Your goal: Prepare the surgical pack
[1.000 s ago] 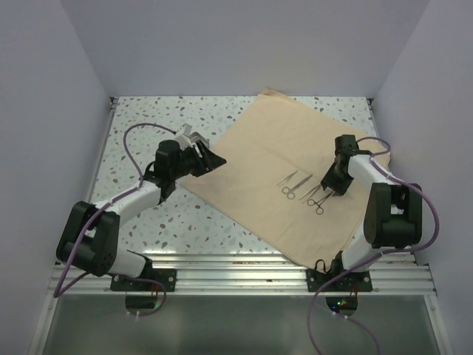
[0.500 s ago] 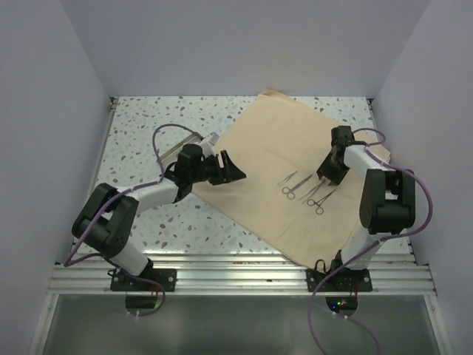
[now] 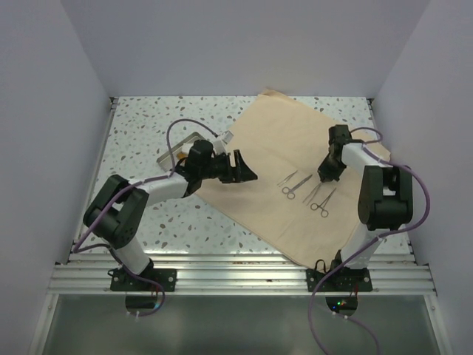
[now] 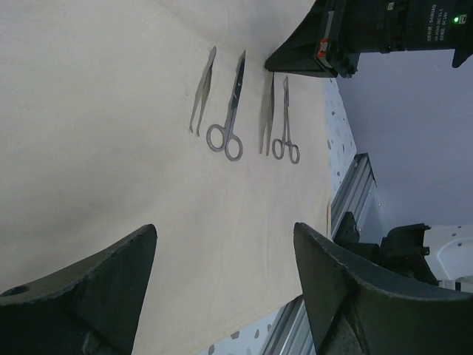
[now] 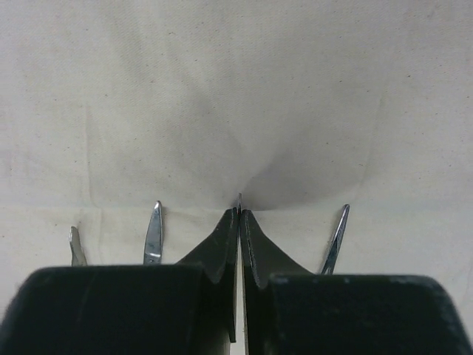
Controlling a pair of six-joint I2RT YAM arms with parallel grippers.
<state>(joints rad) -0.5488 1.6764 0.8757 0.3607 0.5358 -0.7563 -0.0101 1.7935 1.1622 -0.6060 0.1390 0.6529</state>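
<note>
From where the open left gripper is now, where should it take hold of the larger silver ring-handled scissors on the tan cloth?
Probably the shank just above the rings of the larger silver ring-handled scissors, from above at the ring end, fingers across it. They lie flat on the tan cloth sheet, rings toward the left gripper, and the right gripper crowds the tips.

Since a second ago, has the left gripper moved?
Yes. The left gripper has moved right, from the left edge of the cloth further over it, toward the instruments.
</note>
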